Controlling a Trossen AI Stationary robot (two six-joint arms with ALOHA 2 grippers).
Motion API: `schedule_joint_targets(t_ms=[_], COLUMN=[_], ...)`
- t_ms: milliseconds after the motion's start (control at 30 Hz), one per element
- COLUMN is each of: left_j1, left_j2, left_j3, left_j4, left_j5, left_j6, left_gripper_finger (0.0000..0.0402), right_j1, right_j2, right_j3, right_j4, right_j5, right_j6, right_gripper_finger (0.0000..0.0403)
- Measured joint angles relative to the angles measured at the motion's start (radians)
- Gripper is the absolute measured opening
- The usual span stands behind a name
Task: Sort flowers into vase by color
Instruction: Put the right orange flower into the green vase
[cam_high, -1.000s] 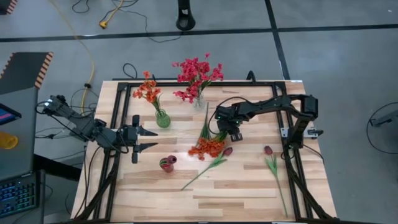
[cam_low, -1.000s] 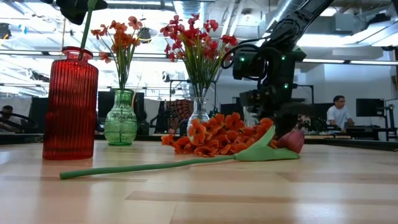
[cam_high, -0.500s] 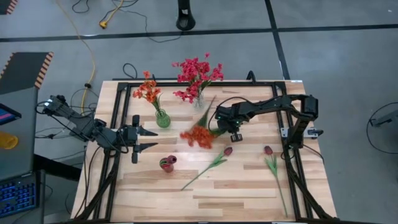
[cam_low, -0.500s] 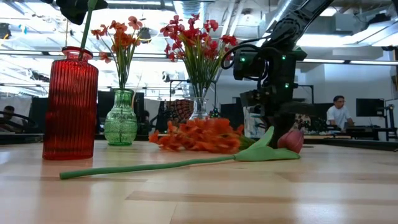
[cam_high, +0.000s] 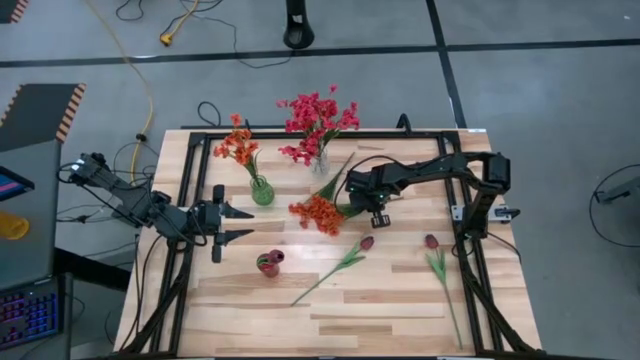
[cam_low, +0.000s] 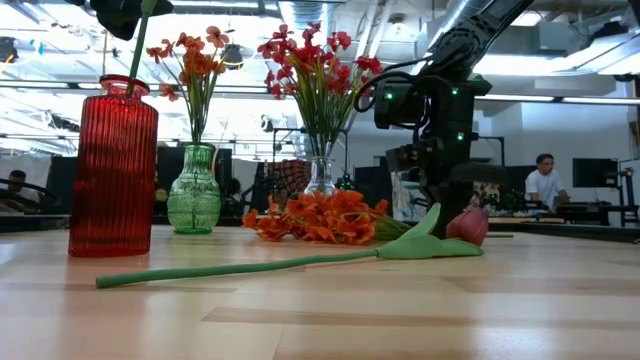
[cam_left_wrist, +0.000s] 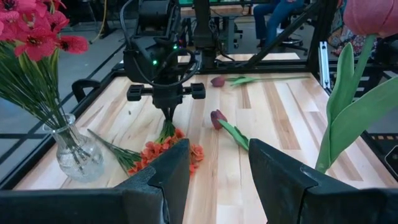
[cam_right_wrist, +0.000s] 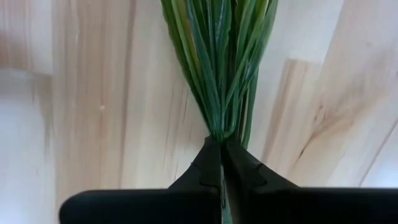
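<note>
Layout, taken from the middle vase (cam_high: 262, 190) in the high view, all on the table (cam_high: 400, 300):

- In the middle vase: one blossom spray (cam_high: 238, 148).
- To its right, toward the far edge: another vase (cam_high: 320, 163), holding a fuller spray (cam_high: 318, 115).
- To its right, nearer than that: a loose spray (cam_high: 320, 212) lying low on the boards, stems gripped by the right gripper (cam_high: 361, 208).
- Nearer and just rightward: a third vase (cam_high: 268, 264), with a stem in it.
- Farther right and nearer: a loose tulip (cam_high: 340, 265) lying flat.
- Beyond that tulip, toward the right edge: a second tulip (cam_high: 438, 265).
- To its left, near the left edge: the left gripper (cam_high: 238, 224), fingers spread.
</note>
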Motion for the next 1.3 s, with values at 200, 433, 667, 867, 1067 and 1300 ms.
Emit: schedule_joint_targets(t_ms=[200, 433, 667, 867, 1067, 1300], left_j1=[0.0, 0.0, 0.0, 0.0, 0.0, 0.0], left_j2=[0.0, 0.0, 0.0, 0.0, 0.0, 0.0], left_j3=[0.0, 0.0, 0.0, 0.0, 0.0, 0.0], left_j4=[0.0, 0.0, 0.0, 0.0, 0.0, 0.001], left_j5=[0.0, 0.001, 0.0, 0.0, 0.0, 0.0], left_j6=[-0.052, -0.062, -0.062, -0.062, -0.062, -0.078], left_gripper_finger=[0.0153, 0.0153, 0.0153, 0.0153, 0.0153, 0.0153], right_j1=[0.02, 0.048, 0.081, 0.11, 0.141, 0.162], right_j2=[0.005, 0.002, 0.001, 0.001, 0.0, -0.007], right_j3=[0.071, 0.131, 0.169, 0.218, 0.271, 0.332], right_j4=[-0.117, -0.21, -0.311, -0.431, -0.55, -0.688], right_j5=[0.0, 0.0, 0.0, 0.001, 0.058, 0.085], right_j6=[0.031, 0.034, 0.049, 0.101, 0.144, 0.196], right_gripper_finger=[0.0026, 0.0018, 0.0017, 0.0017, 0.0017, 0.0017])
